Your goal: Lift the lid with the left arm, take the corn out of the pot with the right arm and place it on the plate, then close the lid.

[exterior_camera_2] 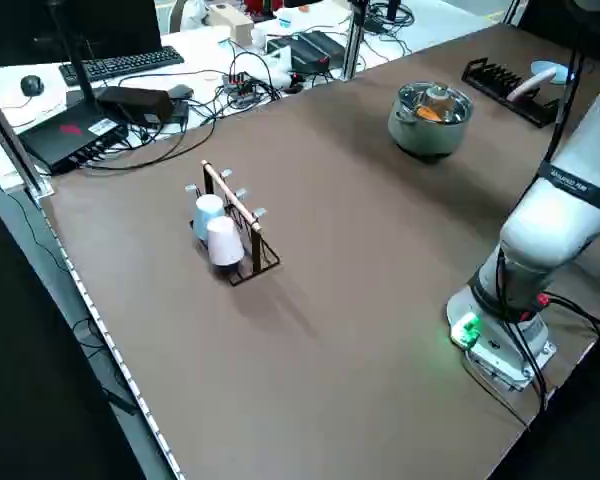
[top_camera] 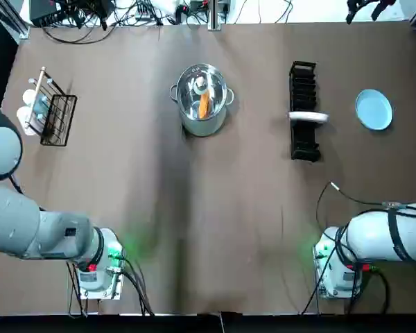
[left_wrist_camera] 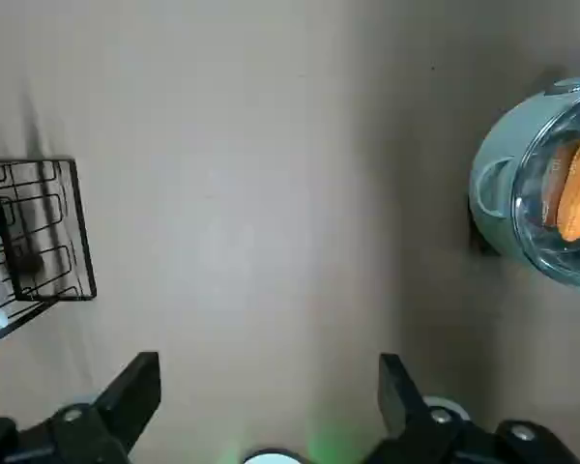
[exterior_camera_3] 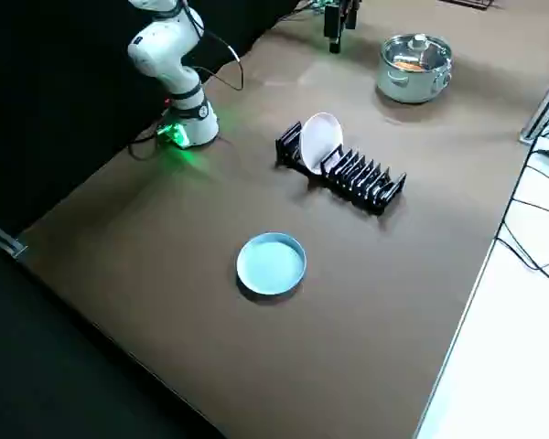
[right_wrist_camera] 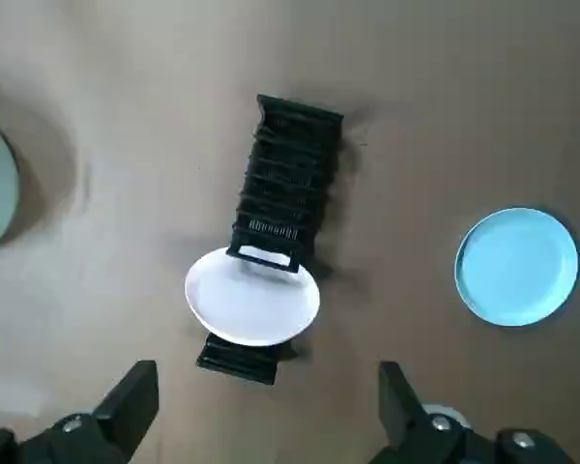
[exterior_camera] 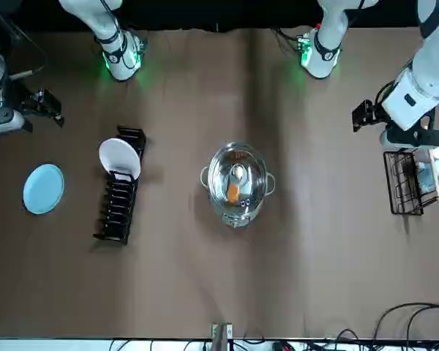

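Observation:
A steel pot (top_camera: 202, 105) stands at the far middle of the table with its glass lid (top_camera: 202, 87) on it. Through the lid shows an orange piece, the corn (top_camera: 204, 105), also seen in the left wrist view as corn (left_wrist_camera: 578, 189) inside the pot (left_wrist_camera: 536, 184). The light blue plate (top_camera: 374, 109) lies at the far right. My left gripper (left_wrist_camera: 269, 389) hangs open high over the table's left side, well away from the pot. My right gripper (right_wrist_camera: 269, 391) is open too, high above the dish rack (right_wrist_camera: 288, 172) and the blue plate (right_wrist_camera: 517, 264). Neither holds anything.
A black dish rack (top_camera: 304, 111) carrying one white plate (top_camera: 308, 117) stands between pot and blue plate. A wire rack with cups (top_camera: 47, 111) sits at the far left. Cables run along the far edge (top_camera: 125, 14). Both arm bases stand at the near edge.

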Robot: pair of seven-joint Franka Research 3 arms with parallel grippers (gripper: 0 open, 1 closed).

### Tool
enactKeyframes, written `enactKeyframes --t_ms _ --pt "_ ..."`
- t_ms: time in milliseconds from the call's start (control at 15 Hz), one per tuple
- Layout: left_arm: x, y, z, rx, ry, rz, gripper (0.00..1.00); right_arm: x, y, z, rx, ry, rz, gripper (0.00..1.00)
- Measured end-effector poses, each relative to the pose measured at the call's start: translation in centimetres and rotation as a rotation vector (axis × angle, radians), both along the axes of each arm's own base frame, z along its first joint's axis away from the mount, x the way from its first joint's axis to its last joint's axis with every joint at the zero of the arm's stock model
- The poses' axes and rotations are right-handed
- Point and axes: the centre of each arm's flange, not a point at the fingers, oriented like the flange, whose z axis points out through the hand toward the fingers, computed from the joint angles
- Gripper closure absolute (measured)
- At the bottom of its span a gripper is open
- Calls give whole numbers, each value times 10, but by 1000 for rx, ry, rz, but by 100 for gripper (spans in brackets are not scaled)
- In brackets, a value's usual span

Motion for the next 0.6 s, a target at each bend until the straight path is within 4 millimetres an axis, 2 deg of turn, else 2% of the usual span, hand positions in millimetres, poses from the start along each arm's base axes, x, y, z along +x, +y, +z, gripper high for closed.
enactKeyframes --t_ms 267,600 --pt "0 1 0 -1 0 -4 0 0 10 -3 -1 5 19 0" --pt "0 -5 -1 -7 4 -11 0 2 8 -1 0 -16 15 0"
